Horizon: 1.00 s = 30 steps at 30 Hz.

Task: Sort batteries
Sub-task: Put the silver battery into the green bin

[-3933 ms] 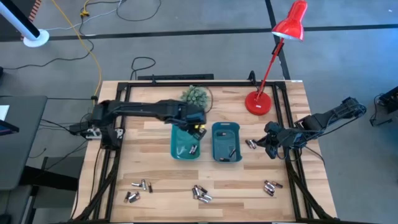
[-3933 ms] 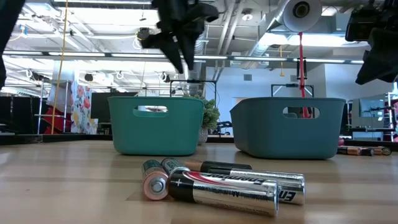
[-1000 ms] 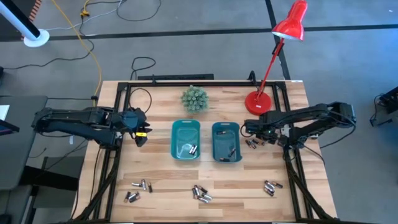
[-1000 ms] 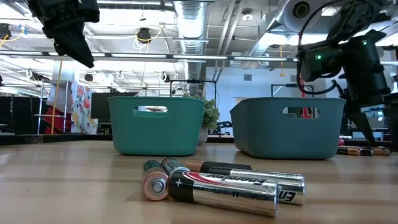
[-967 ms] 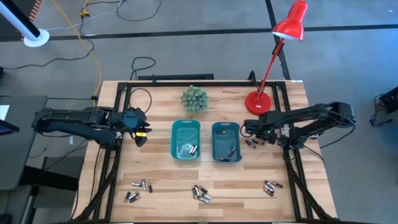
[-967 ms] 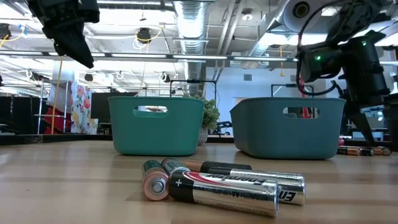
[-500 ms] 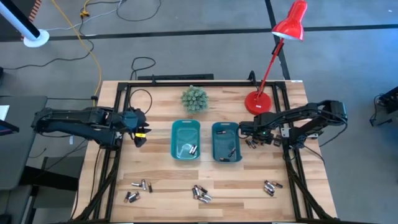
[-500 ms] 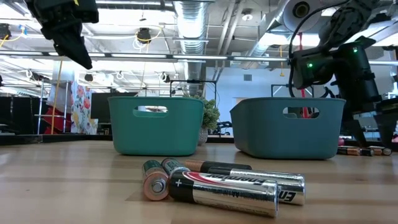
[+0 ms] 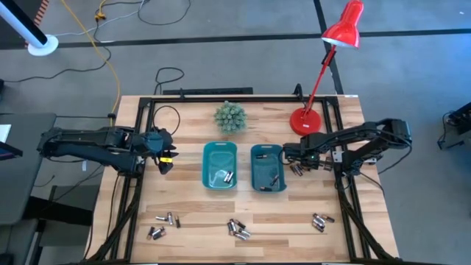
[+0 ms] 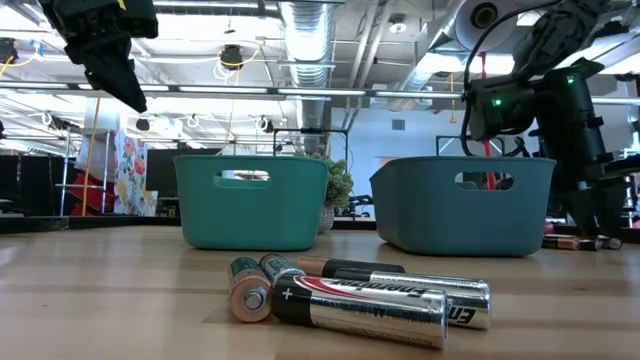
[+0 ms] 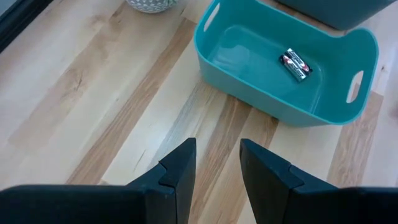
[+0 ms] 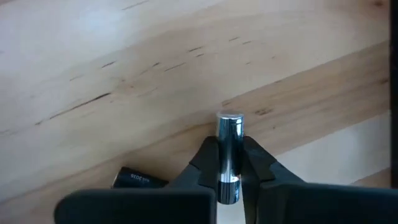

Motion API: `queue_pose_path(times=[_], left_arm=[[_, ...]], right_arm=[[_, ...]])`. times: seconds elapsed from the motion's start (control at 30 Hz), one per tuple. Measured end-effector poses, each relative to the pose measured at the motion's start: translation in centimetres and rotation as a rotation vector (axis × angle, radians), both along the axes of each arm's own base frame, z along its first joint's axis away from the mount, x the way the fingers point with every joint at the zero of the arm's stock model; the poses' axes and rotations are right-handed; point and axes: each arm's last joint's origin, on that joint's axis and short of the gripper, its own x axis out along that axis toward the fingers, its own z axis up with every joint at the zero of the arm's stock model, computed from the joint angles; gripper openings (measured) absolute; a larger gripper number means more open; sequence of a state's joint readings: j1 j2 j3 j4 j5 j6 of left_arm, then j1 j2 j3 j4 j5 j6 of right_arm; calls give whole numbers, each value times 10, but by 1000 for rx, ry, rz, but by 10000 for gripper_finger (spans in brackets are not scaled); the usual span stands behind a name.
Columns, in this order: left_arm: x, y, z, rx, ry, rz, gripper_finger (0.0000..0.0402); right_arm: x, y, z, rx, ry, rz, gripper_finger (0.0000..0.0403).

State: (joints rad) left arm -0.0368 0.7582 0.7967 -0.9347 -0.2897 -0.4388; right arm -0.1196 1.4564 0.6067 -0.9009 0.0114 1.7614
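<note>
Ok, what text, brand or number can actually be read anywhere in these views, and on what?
"En", a cut-off start of a brand name: on the battery behind the front one lying on the table in the low view.
Print on the battery in the left bin: too small to read.
Print on the dark battery beside the right pincer: too blurred to read.

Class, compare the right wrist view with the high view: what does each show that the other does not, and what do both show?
Only the right wrist view shows the right tool shut on a silvery battery over the wooden table. Only the high view shows the two teal bins, red lamp, small plant and the waiting left tool beside the bins. Both show the tabletop and loose batteries there.
</note>
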Motion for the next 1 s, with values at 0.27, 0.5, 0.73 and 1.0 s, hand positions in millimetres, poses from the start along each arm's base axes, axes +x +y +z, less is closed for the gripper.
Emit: queue_pose_path(times=[0.27,0.5,0.73,1.0], left_arm=[[-2,0,-1,-1,20,2,121],[-2,0,-1,-3,18,8,121],[-1,0,-1,-3,17,9,121],[-1,0,-1,-3,16,9,121]], right_arm=[[-8,0,18,-26,1,34,39],[-12,5,31,-49,-60,80,39],[-18,16,47,-131,-160,163,40],[-23,27,83,-247,-273,318,40]])
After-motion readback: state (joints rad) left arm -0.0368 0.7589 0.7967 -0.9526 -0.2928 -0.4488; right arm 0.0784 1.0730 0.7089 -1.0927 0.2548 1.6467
